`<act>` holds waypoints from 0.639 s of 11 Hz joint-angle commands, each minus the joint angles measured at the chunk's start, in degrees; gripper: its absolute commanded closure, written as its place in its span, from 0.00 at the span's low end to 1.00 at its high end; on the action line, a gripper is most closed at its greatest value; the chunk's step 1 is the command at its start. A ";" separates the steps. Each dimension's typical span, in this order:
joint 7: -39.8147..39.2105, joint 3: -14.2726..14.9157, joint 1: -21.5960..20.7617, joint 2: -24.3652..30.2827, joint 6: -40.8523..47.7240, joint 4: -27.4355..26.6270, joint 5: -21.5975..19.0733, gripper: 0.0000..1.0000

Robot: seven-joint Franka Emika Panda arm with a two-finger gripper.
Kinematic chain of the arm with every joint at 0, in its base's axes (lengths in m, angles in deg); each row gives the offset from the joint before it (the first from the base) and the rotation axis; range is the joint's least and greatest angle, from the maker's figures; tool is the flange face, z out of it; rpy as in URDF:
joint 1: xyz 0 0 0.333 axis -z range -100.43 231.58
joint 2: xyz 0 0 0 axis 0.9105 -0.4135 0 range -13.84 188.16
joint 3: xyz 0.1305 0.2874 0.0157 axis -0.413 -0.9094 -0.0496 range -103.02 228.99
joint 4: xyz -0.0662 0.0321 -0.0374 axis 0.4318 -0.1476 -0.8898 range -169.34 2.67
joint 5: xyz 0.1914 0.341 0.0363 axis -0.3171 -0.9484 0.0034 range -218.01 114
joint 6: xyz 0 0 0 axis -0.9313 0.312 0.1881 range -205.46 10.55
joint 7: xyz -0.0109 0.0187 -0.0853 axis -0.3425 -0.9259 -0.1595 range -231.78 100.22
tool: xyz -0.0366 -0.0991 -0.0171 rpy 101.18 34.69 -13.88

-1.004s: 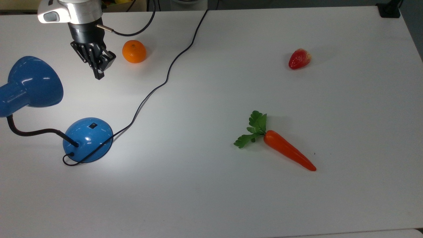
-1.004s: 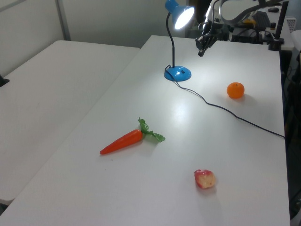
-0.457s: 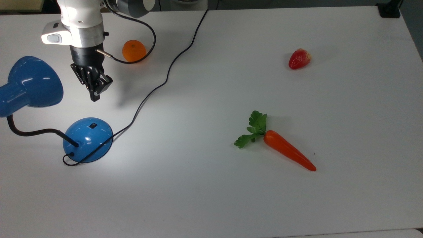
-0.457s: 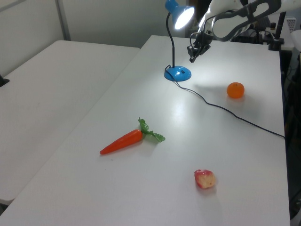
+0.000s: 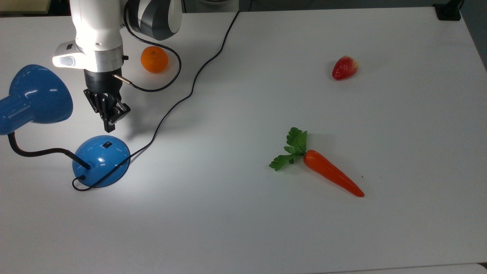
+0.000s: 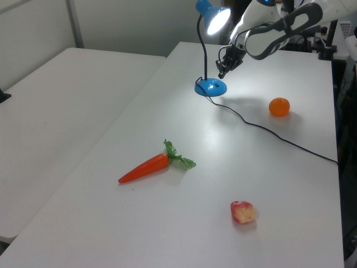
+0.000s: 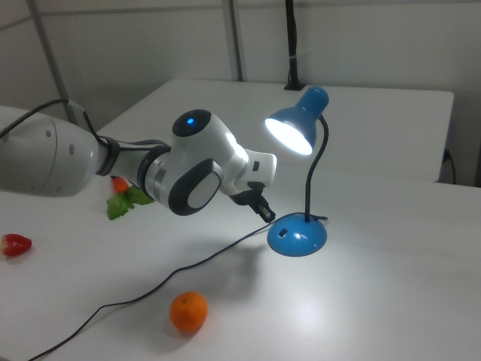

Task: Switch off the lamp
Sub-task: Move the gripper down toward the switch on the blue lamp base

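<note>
- One blue desk lamp (image 5: 101, 160) stands near the table's (image 5: 266, 236) left edge in the top view; its domed base sits on the surface, a black bendy neck (image 5: 34, 152) curves up from it, and the bell-shaped shade (image 5: 36, 95) hangs out toward that same edge.
- Light shines from the shade in the right view (image 7: 293, 134), and a bright patch lies on the table around the base.
- A small black switch (image 5: 108, 144) sits on top of the base, on the side facing the table's far edge in the top view.
- The black cord (image 5: 190, 91) leaves the base and snakes across the table to its far edge.
- The pincer (image 5: 110, 123) points down just beyond the base, its tip close above the switch side and not touching it; the fingers look pressed together and hold nothing.
- In the left view the pincer (image 6: 221, 71) hangs just above the base (image 6: 211, 86); in the right view it (image 7: 266, 212) sits just beside the base (image 7: 297, 237).
- An orange (image 5: 154, 59) lies beside the arm (image 5: 97, 30), near the far edge.
- A toy carrot (image 5: 331, 176) with green leaves lies mid-table, well apart from the lamp.
- A strawberry (image 5: 344, 67) lies toward the far right corner in the top view.
</note>
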 commanded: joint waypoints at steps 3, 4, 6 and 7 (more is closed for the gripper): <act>2.91 0.49 -0.57 -5.73 -0.89 6.22 0.54 0.99; 2.91 0.40 -0.65 -6.17 -0.98 6.22 0.72 0.99; 2.91 0.40 -0.74 -6.87 -0.98 6.31 1.07 0.99; 2.91 0.49 -0.74 -6.87 -0.98 6.22 1.59 0.99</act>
